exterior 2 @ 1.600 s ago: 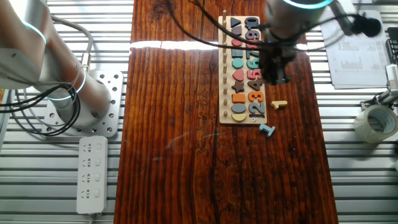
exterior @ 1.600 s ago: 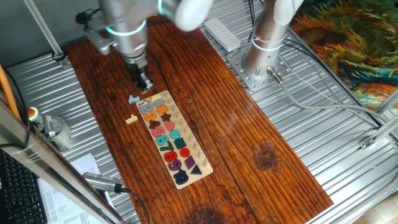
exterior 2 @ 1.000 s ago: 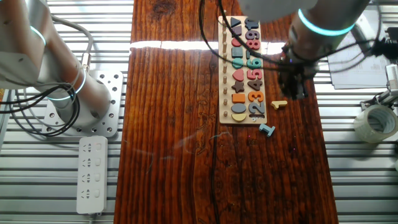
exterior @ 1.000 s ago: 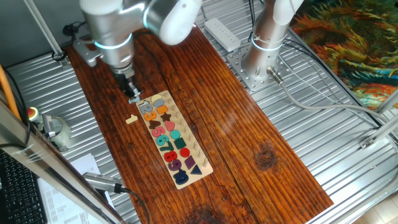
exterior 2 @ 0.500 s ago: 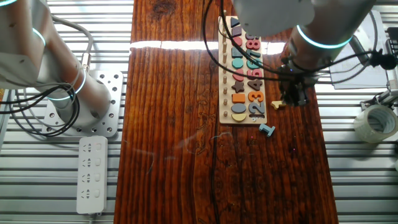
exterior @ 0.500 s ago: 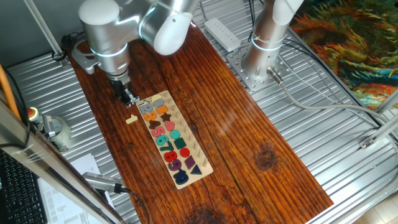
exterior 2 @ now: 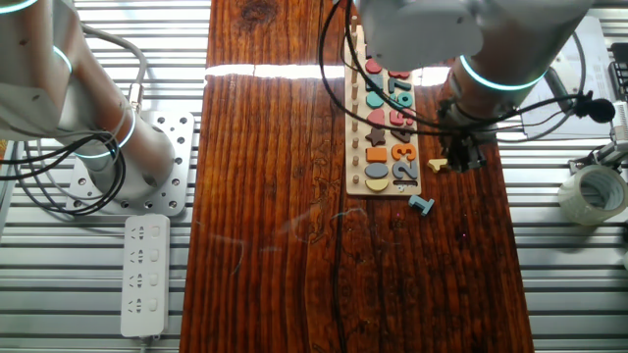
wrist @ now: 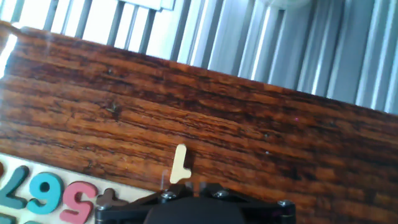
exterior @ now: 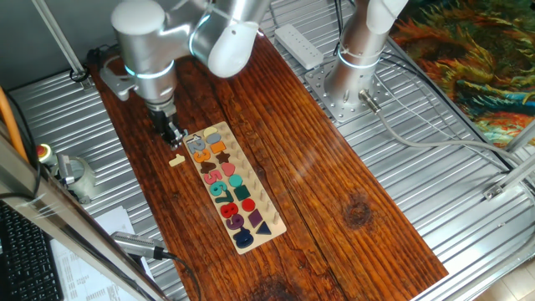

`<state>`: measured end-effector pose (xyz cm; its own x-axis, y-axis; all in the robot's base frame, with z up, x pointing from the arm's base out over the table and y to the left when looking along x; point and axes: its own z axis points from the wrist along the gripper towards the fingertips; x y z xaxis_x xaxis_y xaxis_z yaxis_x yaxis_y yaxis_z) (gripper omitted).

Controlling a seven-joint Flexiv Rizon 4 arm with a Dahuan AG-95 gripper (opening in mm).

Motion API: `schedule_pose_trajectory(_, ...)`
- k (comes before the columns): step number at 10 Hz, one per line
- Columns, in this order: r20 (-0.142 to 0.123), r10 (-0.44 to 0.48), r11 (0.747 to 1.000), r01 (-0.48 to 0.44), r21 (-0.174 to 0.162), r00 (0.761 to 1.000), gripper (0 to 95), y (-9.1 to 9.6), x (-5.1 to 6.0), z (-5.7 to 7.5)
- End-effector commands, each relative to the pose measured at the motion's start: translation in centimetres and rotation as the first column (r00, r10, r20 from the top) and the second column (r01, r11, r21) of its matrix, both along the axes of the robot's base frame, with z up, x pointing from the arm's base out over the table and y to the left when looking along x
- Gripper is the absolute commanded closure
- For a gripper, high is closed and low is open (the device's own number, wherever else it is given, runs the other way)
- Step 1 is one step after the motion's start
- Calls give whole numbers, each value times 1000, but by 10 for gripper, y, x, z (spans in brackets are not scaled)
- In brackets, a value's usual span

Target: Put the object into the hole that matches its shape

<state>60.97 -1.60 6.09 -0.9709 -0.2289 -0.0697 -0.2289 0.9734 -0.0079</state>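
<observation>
My arm reaches in from the far end of the bench (exterior: 334,209), wrist pointing straight down, forearm hanging over the end of the board (exterior: 251,219). My gripper (exterior: 173,139) is low over the wood, just off the board's long edge near its numeral end. In the other fixed view the gripper (exterior 2: 465,157) sits right beside the cream piece (exterior 2: 438,165), partly covering it; whether the fingers touch it I cannot tell, nor whether they are spread or closed. Cream piece (exterior: 176,160) lies flat on the bench, beside the board, not in any cut-out. Hand view: cream piece (wrist: 180,165) just ahead of the gripper housing, near the board's edge; coloured numerals (wrist: 43,190) at lower left. Light-blue piece (exterior 2: 421,204) lies loose on the bench past the board's end.
</observation>
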Motion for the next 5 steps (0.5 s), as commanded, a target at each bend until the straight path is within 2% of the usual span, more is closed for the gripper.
schedule_pose_trajectory(1, 5, -3, 1000, 3, -1, 1000, 760, 0, 0, -7)
schedule_pose_trajectory(5, 10, -26, 1000, 26, 1, 1000, 760, 10, 6, -19)
